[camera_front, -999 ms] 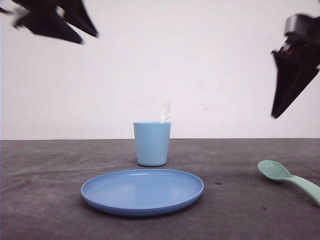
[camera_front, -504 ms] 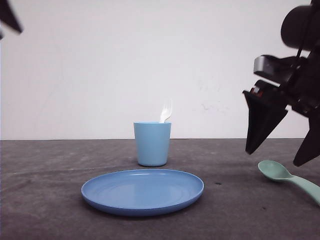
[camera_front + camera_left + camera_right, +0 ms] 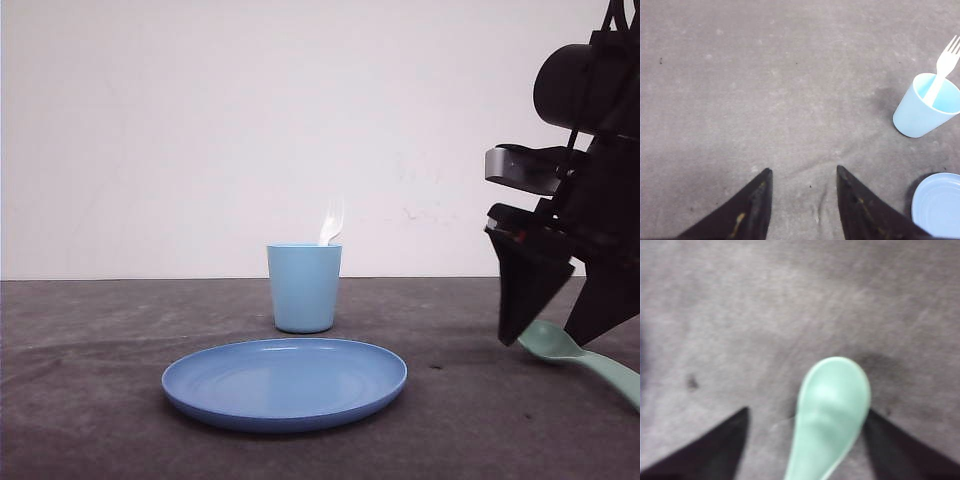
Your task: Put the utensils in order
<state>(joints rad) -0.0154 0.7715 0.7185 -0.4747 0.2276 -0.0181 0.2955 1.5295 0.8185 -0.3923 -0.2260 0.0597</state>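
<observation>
The mint-green spoon (image 3: 580,357) lies flat on the dark table at the right, bowl toward the middle. My right gripper (image 3: 548,335) hangs open just over it, one finger on each side of the bowl (image 3: 832,410), the bowl nearer one finger. The white fork (image 3: 331,223) stands tines up in the light blue cup (image 3: 304,288); the left wrist view shows the same fork (image 3: 940,70) in the cup (image 3: 922,112). My left gripper (image 3: 802,172) is open over bare table, well away from the cup, with nothing between its fingers.
A round blue plate (image 3: 285,382) lies in front of the cup at the table's middle; its rim (image 3: 937,205) shows in the left wrist view. A plain white wall stands behind the table.
My right gripper has come down from high at the right to straddle the spoon's bowl. The left arm has gone down and out of the front view. Fork, cup and plate have not moved.
</observation>
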